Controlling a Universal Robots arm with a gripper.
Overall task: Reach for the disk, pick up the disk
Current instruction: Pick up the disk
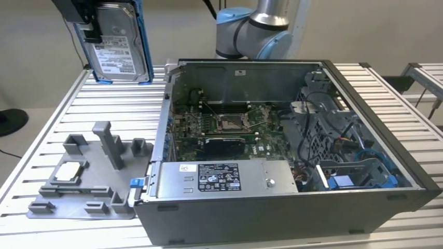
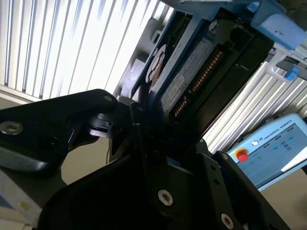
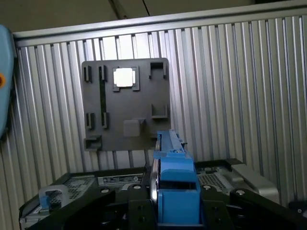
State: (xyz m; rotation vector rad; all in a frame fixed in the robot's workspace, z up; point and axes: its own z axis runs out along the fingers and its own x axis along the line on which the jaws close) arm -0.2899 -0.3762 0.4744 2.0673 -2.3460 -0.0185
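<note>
Pincer point(image 1: 92, 32) clamps the disk point(image 1: 119, 44) across its flat faces, so it hangs upright, high above the slatted surface point(image 1: 62, 109) and clear of the open computer case point(image 1: 277, 218). At that height, the pick-up looks done.

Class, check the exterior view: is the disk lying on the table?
No, the disk hangs upright in the gripper, clear above the table.

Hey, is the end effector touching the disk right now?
Touching. In the exterior view the end effector grips the disk by its upper edge, holding it aloft.
</note>
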